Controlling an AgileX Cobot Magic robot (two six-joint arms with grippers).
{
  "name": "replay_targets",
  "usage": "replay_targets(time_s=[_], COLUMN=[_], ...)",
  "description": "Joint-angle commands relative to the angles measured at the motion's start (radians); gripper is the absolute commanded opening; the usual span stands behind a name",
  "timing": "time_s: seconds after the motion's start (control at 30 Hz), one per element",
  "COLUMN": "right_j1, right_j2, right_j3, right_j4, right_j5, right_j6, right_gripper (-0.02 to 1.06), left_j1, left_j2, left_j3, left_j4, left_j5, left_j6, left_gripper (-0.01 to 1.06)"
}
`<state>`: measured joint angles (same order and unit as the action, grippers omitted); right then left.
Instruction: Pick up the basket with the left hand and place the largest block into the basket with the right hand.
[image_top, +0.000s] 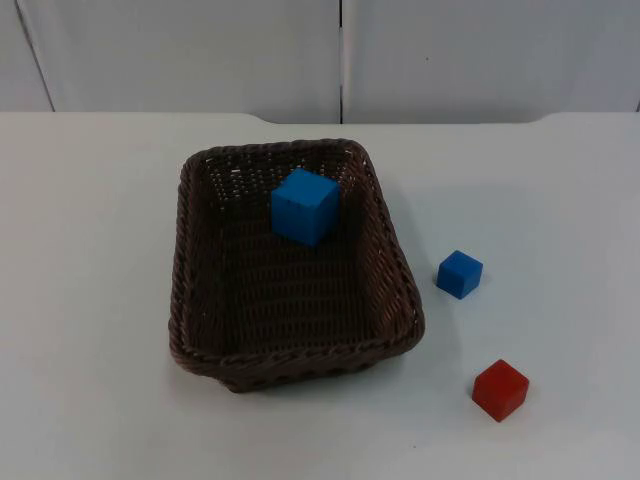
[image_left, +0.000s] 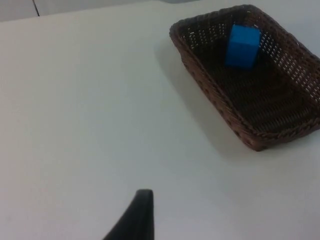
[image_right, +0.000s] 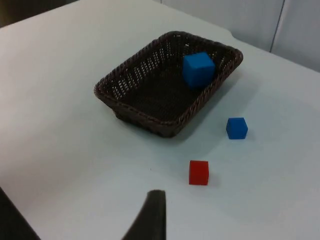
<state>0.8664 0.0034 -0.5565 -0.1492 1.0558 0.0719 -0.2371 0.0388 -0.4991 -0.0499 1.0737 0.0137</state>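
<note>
Top view has the big blue block (image_top: 305, 206) already sitting in the basket (image_top: 396, 290), which rests on the table (image_top: 90, 250). Can't tell how the left gripper is set; the right one is part open. Main risk: a careless lift tips the basket and the block tumbles out.

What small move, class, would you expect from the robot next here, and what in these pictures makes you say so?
Probably none beyond keeping the left arm waiting while the right arm moves, clear of the table. The large blue block already sits inside the basket, which rests on the white table. Only the small blue block and the red block lie outside it, so the job looks done.
</note>
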Motion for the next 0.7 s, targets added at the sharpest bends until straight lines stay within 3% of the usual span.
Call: replay_targets(time_s=[0.0,0.3,0.43,0.67], right_j1=[0.005,0.005,0.005,0.005], right_j2=[-0.003,-0.003,-0.003,-0.003], right_j3=[0.021,0.044,0.044,0.044], right_j4=[-0.004,0.008,0.08,0.08], right_j5=[0.003,0.024,0.024,0.024], right_j6=[0.008,0.015,-0.065,-0.065], right_gripper=[0.84,0.84,0.84,0.84], left_j1=[-0.005,-0.005,-0.005,-0.005], left_j2=[-0.007,-0.007,-0.007,-0.007], left_j3=[0.005,0.005,0.005,0.005], left_j4=[-0.008,-0.012,-0.012,-0.012], left_j5=[0.001,0.001,0.001,0.001], left_j6=[0.009,0.015,0.015,0.015], left_gripper=[1.05,1.05,1.05,1.05])
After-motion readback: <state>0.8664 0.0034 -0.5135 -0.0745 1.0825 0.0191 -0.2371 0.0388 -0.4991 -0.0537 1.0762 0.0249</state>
